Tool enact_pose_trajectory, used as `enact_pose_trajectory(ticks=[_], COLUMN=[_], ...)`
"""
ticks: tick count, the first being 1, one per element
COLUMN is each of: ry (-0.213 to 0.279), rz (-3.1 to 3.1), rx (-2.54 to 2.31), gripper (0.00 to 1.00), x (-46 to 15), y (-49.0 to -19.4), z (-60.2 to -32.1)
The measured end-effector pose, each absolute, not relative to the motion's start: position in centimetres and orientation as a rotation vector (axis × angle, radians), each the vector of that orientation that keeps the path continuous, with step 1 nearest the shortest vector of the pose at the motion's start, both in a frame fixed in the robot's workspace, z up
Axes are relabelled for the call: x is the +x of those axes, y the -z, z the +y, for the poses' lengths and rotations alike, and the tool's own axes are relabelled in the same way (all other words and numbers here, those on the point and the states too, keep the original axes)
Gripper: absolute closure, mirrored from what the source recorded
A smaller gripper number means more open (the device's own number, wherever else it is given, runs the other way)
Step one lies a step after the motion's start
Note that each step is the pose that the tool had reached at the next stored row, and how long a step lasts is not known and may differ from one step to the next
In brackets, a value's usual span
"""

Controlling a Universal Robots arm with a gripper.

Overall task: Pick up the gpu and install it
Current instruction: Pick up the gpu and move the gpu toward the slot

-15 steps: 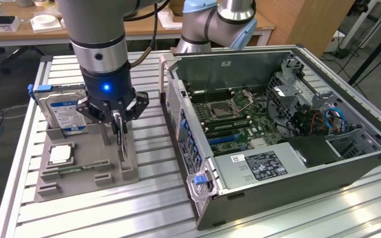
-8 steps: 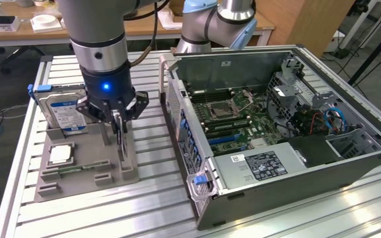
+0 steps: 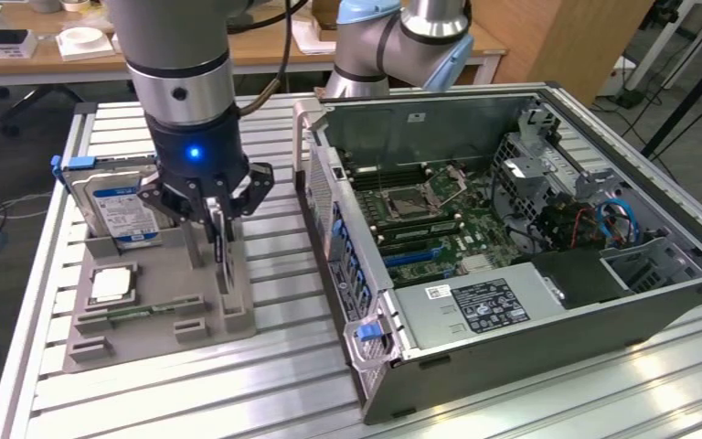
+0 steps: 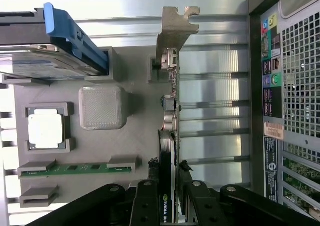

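Observation:
The gpu (image 3: 222, 261) is a slim dark card standing on edge in a slot of the grey holder (image 3: 156, 334). Its silvery bracket (image 4: 175, 30) points away from the wrist. My gripper (image 3: 215, 208) hangs straight above it, and its black fingers (image 4: 151, 168) press on both faces of the card's near end. In the wrist view the gpu (image 4: 170, 110) runs up from between the fingers of the gripper (image 4: 168, 170). The card's lower edge looks seated in the holder (image 4: 135, 136).
The holder also carries a silver hard drive (image 3: 113, 206) with a blue label, a processor chip (image 3: 110, 285) and a green memory strip (image 3: 143, 311). An open computer case (image 3: 510, 229) lies at the exterior view's right, motherboard (image 3: 430, 219) exposed. Its rear panel (image 4: 290, 85) is close beside the card.

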State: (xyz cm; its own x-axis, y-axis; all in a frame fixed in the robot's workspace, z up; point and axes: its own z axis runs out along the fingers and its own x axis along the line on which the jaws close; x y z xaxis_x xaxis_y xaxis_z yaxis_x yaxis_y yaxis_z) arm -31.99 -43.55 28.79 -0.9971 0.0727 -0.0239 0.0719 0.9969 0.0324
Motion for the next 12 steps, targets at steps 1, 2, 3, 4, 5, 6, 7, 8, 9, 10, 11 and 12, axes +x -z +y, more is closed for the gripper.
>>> enact_pose_trajectory(ticks=[1,2,3,4,5,6,7,8,9,10,11,12], ry=[-0.049,-0.049,-0.049,-0.049,-0.049,-0.049,-0.049,-0.049,-0.049,-0.049,-0.049,-0.049], rz=[3.114,3.114,3.114,3.114,3.114,3.114,3.114,3.114,3.114,3.114,3.114,3.114], rx=[0.113,0.113,0.113,0.113,0.113,0.113,0.113,0.113,0.113,0.113,0.113,0.113], gripper=[0.74,0.74,0.74,0.74,0.74,0.74,0.74,0.74,0.74,0.74,0.74,0.74], x=[-32.0,-32.0,-32.0,-32.0,-32.0,-32.0,-32.0,-32.0,-32.0,-32.0,-32.0,-32.0], y=[-28.9,-29.0,-29.2,-29.3,-29.4,-29.6,-29.7,-29.8,-29.9,-30.1,-30.2,-30.3], z=[-43.6,-43.6,-43.6,-43.6,-43.6,-43.6,-43.6,-43.6,-43.6,-43.6,-43.6,-43.6])
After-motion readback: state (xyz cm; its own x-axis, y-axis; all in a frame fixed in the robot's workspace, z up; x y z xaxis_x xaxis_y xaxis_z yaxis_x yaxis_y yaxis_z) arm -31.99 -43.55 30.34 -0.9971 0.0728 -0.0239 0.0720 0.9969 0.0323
